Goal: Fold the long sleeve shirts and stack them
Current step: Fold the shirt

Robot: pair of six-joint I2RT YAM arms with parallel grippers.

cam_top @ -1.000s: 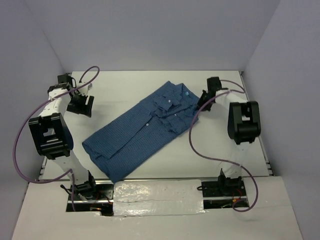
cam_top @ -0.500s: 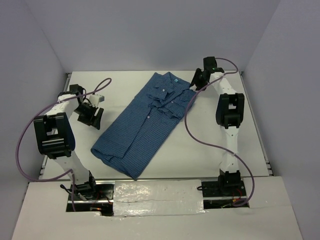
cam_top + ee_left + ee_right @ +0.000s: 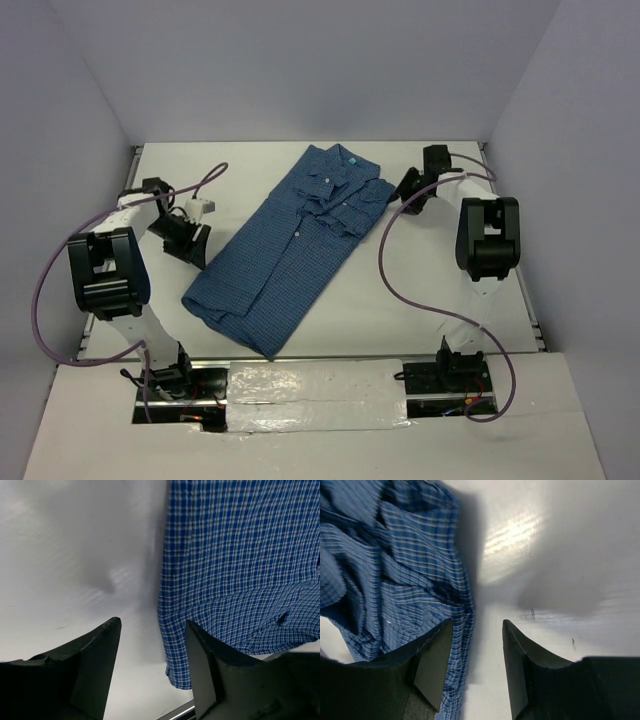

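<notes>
Top external view: the shirt lies flat on the table, folded lengthwise into a long strip set on a slant. Its collar end points to the far side and its hem end to the near left. Near the collar the cloth is bunched in loose folds, and a few small white buttons show along the front.

The left gripper sits low over the table just beside the shirt's left edge, near the hem end. In the left wrist view its jaws stand apart around bare table, with the shirt's checked edge running down close to the right-hand finger. Nothing is pinched between the fingers of this gripper.

The right gripper hangs just beside the shirt's right edge, up by the bunched collar end. In the right wrist view this gripper also stands parted. The shirt's rumpled edge lies at its left finger, white table lies past the other, and it grips nothing.
</notes>
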